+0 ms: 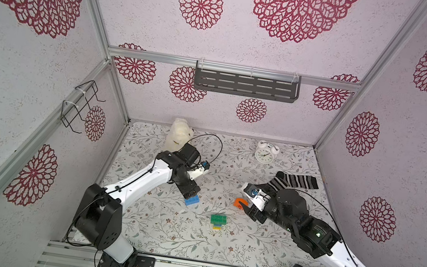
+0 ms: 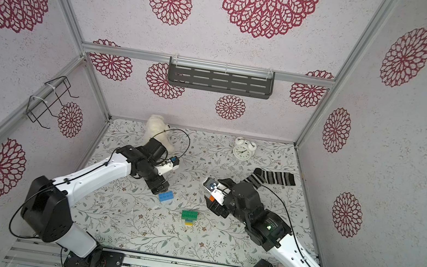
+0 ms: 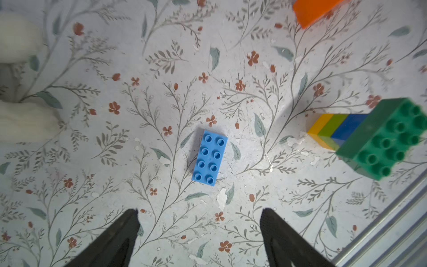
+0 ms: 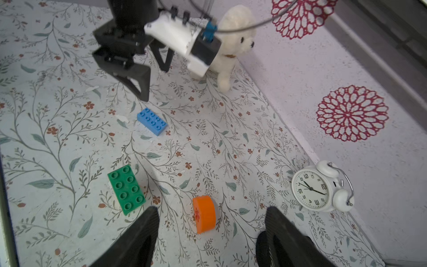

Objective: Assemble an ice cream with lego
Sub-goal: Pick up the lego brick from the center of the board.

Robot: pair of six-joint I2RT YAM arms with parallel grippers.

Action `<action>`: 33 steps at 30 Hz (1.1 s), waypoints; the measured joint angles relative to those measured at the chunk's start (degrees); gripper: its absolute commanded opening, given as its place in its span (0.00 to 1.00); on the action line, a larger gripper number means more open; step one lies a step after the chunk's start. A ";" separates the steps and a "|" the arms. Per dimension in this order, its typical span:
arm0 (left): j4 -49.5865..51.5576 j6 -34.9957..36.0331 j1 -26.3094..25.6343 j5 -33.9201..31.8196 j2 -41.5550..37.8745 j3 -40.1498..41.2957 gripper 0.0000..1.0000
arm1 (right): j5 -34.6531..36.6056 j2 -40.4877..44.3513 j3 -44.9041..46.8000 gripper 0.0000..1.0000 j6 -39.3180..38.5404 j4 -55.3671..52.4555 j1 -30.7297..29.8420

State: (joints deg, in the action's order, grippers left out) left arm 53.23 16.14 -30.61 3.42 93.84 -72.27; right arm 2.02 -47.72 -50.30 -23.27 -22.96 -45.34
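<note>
On the mat (image 1: 163, 233), the green-topped stack (image 1: 218, 222) stands unfinished, so the left gripper (image 3: 199, 210) hangs spread and empty over the light-blue brick (image 3: 209, 157), likely the next layer, while the right gripper (image 4: 212, 208), also spread, hovers above the orange dome (image 4: 204, 216).

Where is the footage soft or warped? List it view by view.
Left wrist view: light-blue oblong plastic brick sharp at centre; dark-green oblong brick and orange brick smeared near the edges. Right wrist view: white twin-bell alarm clock crisp, white plush dog slightly soft. Both top views: even light, faint shadows, no glare.
</note>
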 measured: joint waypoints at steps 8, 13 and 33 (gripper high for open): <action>0.20 0.79 -2.21 -3.76 9.81 -1.07 0.75 | 0.81 1.09 1.38 0.75 2.01 1.20 1.55; -0.52 1.22 -2.58 -4.79 9.79 -1.29 0.75 | 0.81 0.44 2.32 0.75 2.25 1.18 1.70; -2.29 4.46 -4.00 -7.02 15.61 -1.25 0.73 | 0.79 0.52 3.30 0.76 2.29 0.92 2.23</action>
State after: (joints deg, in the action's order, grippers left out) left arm 50.94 20.60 -34.61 -3.60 109.45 -73.52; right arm 2.81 -47.20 -47.00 -20.97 -22.04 -43.11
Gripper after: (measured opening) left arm 0.734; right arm 0.755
